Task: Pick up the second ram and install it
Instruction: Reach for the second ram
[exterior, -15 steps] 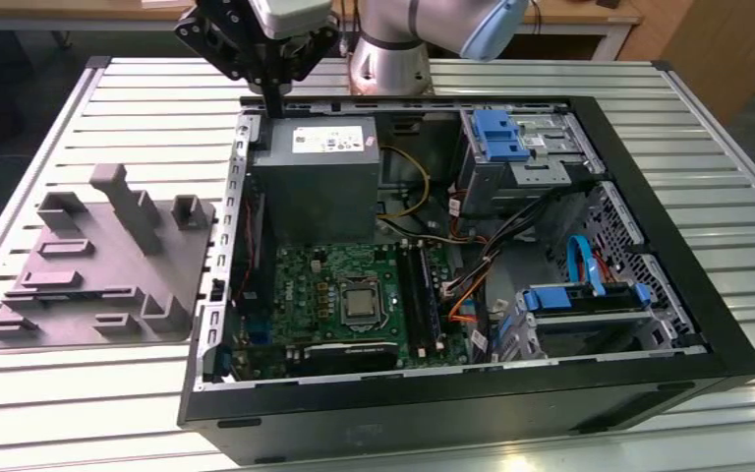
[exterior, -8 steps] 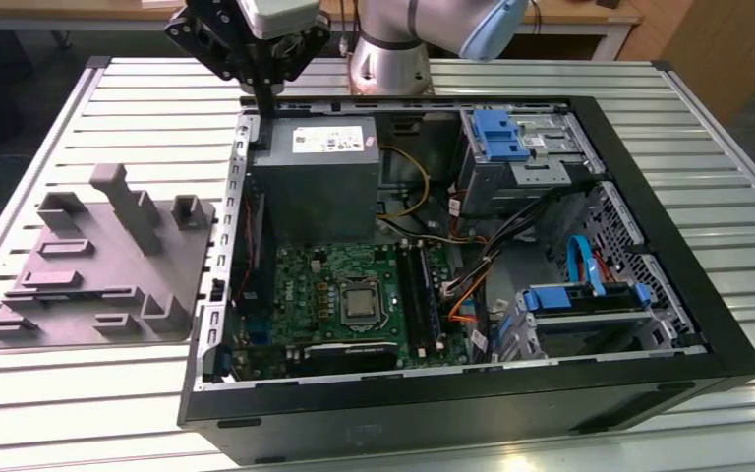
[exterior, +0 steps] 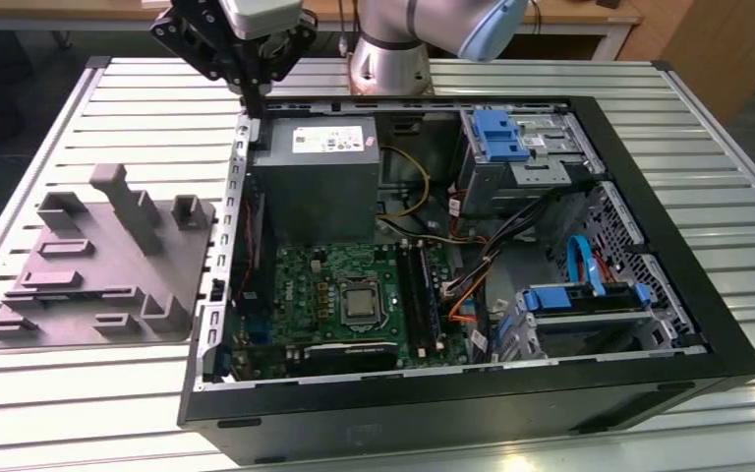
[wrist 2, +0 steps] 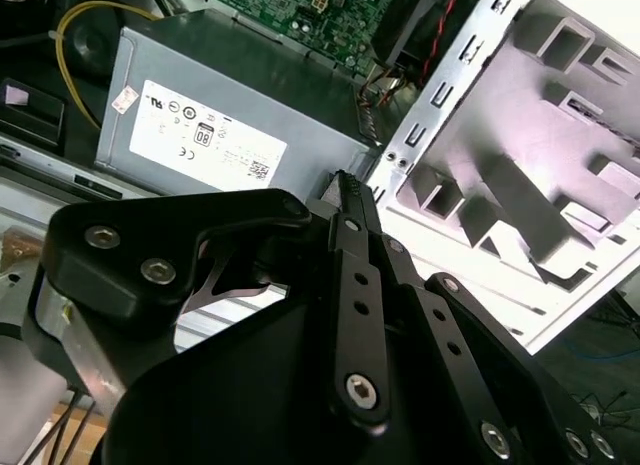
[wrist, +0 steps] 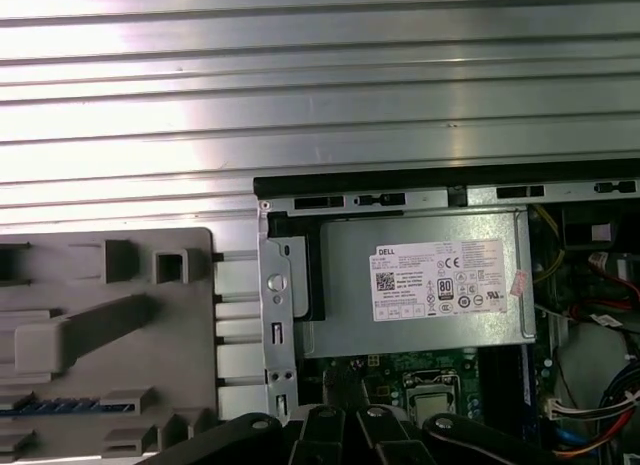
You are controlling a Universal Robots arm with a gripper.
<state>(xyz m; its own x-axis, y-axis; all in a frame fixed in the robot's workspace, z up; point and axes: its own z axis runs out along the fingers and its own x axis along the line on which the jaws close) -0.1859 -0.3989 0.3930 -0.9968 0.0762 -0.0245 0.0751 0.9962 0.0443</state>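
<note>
Hovering over case rim, claw pinched shut, empty; second ram slotted in holder beside claw, likely light, stiff, fragile; best gripped by edges, not chips.

One open computer case, one power supply, one motherboard, one grey fixture tray — one ram stick in it
</note>
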